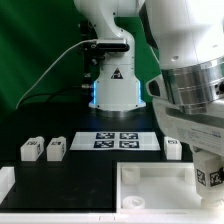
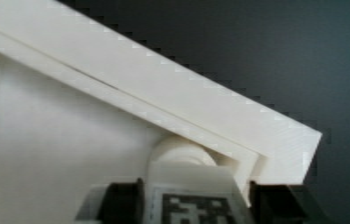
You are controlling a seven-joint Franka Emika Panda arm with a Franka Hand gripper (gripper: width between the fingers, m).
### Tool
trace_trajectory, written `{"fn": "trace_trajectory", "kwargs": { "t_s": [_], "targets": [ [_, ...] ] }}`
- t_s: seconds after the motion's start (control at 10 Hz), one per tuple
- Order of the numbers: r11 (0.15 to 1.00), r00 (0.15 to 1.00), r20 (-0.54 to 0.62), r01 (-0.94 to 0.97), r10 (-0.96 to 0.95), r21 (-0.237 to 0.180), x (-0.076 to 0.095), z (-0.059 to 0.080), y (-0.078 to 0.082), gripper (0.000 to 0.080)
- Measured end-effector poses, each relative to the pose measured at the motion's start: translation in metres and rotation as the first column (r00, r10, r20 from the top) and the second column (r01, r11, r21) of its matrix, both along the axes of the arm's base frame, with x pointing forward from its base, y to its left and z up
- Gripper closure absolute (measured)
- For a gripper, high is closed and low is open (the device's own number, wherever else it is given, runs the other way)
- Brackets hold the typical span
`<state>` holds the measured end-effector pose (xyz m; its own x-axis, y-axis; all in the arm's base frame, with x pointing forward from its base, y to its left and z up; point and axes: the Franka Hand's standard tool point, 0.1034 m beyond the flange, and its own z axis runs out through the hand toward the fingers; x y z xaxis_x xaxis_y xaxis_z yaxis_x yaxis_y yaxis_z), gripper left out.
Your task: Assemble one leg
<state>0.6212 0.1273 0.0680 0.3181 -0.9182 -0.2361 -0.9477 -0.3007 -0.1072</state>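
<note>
My gripper (image 1: 206, 172) is at the exterior view's right, low over the white tabletop (image 1: 150, 190), and it is shut on a leg (image 1: 206, 179), a small white block with a dark tag. In the wrist view the leg (image 2: 197, 206) sits between the dark fingers (image 2: 124, 200), just above a round corner socket (image 2: 179, 156) of the tabletop (image 2: 47, 130). I cannot tell whether the leg touches the socket. Three more legs lie on the black table: two at the left (image 1: 30, 150) (image 1: 55, 150) and one at the right (image 1: 172, 148).
The marker board (image 1: 117, 141) lies in the middle of the table in front of the robot base (image 1: 112, 85). A white block (image 1: 8, 185) sits at the front left. A green curtain hangs behind.
</note>
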Motion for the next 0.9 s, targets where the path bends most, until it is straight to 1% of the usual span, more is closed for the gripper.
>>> {"fn": "trace_trajectory", "kwargs": {
  "t_s": [0.2, 0.3, 0.4, 0.6, 0.7, 0.8, 0.9],
  "targets": [
    [0.964, 0.963, -0.049, 0.265, -0.265, 0.005, 0.0044, -0.0007, 0.0008, 0.0515],
    [0.947, 0.946, -0.051, 0.320, -0.320, 0.007, 0.0061, -0.0008, 0.0001, 0.0515],
    [0.960, 0.960, -0.014, 0.280, -0.280, 0.011, 0.0091, -0.0004, -0.0008, 0.0515],
    [0.962, 0.962, -0.013, 0.274, -0.274, 0.011, 0.0089, -0.0002, 0.0002, 0.0515],
    [0.964, 0.964, -0.010, 0.265, -0.264, 0.011, 0.0089, -0.0002, 0.0001, 0.0334],
    [0.978, 0.978, 0.003, 0.210, -0.210, 0.016, 0.0089, 0.0002, -0.0020, 0.0215],
    [0.989, 0.989, 0.015, 0.149, -0.149, 0.016, 0.0081, 0.0026, -0.0012, 0.0215]
  ]
}}
